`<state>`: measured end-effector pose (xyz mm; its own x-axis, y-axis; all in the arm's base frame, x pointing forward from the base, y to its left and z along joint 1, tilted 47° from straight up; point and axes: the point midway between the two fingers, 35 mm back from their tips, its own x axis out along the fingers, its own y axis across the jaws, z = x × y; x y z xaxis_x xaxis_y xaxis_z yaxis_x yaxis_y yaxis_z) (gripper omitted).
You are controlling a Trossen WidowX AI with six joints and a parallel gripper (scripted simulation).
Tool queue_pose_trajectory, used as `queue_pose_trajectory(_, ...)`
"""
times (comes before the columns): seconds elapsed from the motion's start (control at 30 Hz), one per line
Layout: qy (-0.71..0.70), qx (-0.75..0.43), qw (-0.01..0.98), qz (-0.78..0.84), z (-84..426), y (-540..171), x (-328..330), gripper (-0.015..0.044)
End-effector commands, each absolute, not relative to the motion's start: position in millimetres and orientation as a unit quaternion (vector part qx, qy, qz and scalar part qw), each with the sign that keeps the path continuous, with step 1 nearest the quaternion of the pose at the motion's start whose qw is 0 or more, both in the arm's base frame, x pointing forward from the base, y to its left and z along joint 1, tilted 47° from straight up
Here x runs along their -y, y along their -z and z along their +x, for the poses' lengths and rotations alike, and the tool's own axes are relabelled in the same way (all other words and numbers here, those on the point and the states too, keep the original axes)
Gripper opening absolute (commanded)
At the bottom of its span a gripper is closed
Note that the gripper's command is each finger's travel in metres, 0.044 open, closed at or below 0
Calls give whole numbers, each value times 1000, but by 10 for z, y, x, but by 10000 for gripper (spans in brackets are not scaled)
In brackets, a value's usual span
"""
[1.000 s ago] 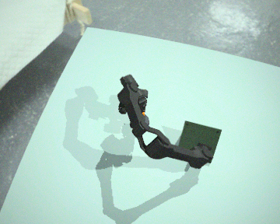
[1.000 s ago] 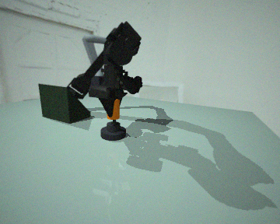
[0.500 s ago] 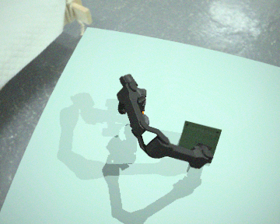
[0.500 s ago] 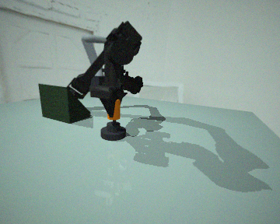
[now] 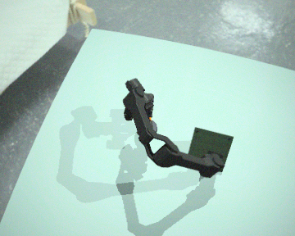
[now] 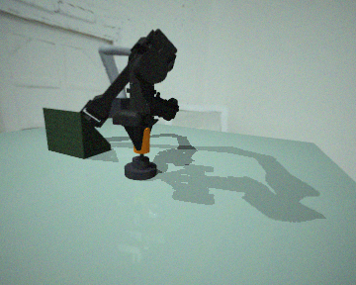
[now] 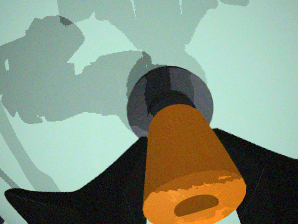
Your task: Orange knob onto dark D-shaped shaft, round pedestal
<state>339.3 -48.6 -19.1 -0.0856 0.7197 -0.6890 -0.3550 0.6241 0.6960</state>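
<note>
The orange knob (image 6: 145, 141) (image 7: 187, 145) is upright between the fingers of my gripper (image 6: 141, 146) (image 7: 180, 139), which is shut on it. In the top view only a speck of the knob (image 5: 150, 119) shows beside the dark arm. The round dark pedestal (image 6: 140, 170) (image 7: 202, 102) (image 5: 154, 126) stands below, with a narrower raised step in its middle. In the exterior view a short dark piece of shaft shows between the knob's lower end and the step, so the knob is not down on the pedestal. The shaft's flat side and the knob's lower opening are hidden.
A dark green box-like block (image 5: 211, 143) (image 6: 64, 133) stands near the arm's base. The arm reaches from beside it over the pale green table (image 5: 244, 197) (image 6: 77, 223). Shadows of the arm lie across the table around the pedestal.
</note>
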Motion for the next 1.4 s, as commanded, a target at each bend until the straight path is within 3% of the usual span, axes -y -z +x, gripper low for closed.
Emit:
queue_pose_trajectory(0.0, -407, -614, 659, 150, 3371, 197, 480, 0)
queue_pose_trajectory(1.37, -407, -614, 659, 150, 3384, 190, 491, 0)
